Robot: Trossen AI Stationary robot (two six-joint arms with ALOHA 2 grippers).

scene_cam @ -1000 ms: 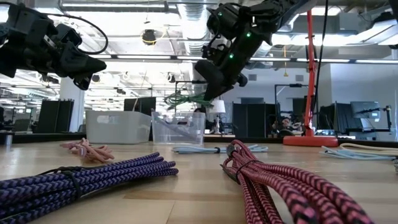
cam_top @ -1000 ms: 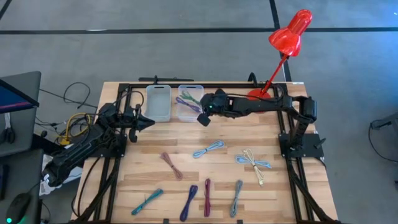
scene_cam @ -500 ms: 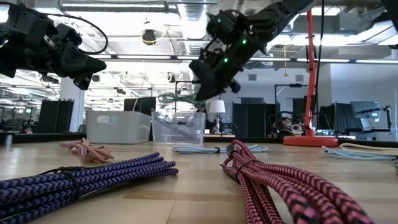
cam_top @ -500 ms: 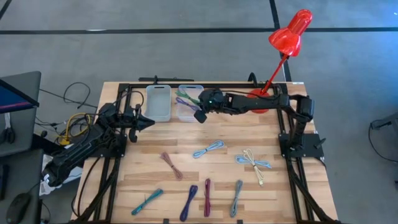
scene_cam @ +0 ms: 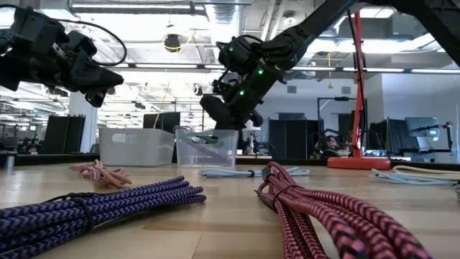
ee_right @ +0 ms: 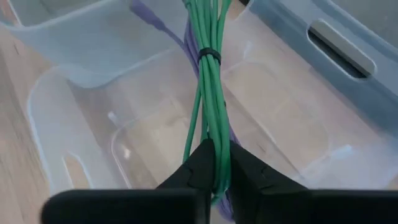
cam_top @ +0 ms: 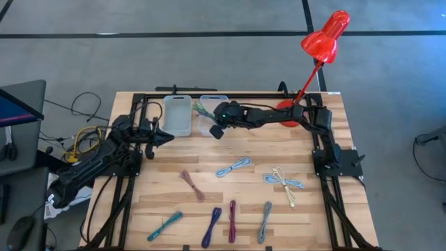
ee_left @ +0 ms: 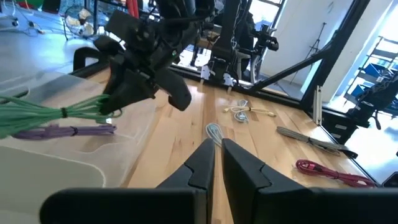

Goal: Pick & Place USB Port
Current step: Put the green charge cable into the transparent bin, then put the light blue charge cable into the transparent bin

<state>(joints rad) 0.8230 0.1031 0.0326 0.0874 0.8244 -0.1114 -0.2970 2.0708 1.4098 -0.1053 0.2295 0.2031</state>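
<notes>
Right arm: stretched across the far side of the table from its base at the right edge, forearm nearly level, wrist bent down toward the table.
Right gripper (cam_top: 215,130): hangs low, fingers pointing down; in the right wrist view the two dark fingers (ee_right: 200,163) sit close together with green strands pinched between them.
Left arm: folded back at the table's left edge, raised clear of the surface.
Left gripper (cam_top: 166,137): points toward the middle of the table; in the left wrist view its fingers (ee_left: 198,167) stand almost together with only a thin gap, nothing between them.
</notes>
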